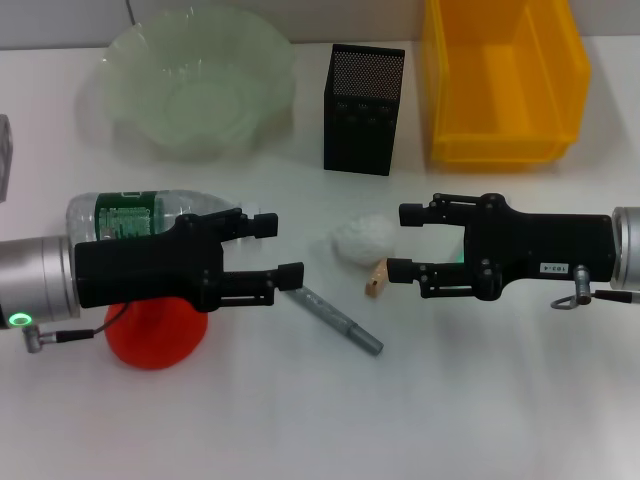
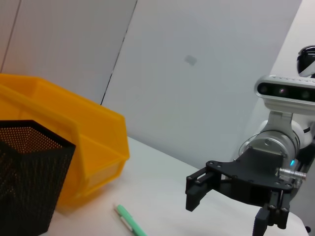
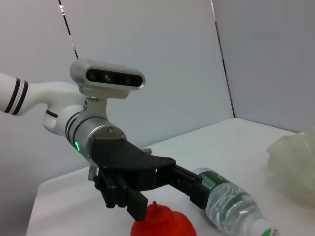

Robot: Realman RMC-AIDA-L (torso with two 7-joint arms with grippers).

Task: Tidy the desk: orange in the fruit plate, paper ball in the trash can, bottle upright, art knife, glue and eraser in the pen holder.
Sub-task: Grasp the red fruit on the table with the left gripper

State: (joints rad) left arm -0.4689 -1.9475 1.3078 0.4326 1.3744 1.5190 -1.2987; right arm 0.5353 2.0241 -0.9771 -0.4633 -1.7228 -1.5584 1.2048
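A: Head view: both grippers, left [image 1: 284, 249] and right [image 1: 404, 242], spread open and empty; orange [image 1: 155, 335] under the left, paper ball [image 1: 365, 240] between them.

B: Right wrist view shows the bottle [image 3: 232, 204] lying flat on the bench [image 3: 206, 142].

The left gripper [image 1: 272, 250] covers the top of the orange [image 1: 155, 335] and the near side of the lying bottle [image 1: 135, 215]. Beside the right gripper [image 1: 405, 243], the eraser [image 1: 376, 281] is partly hidden. The trash can [image 1: 505, 85] is cut off by the frame edge.
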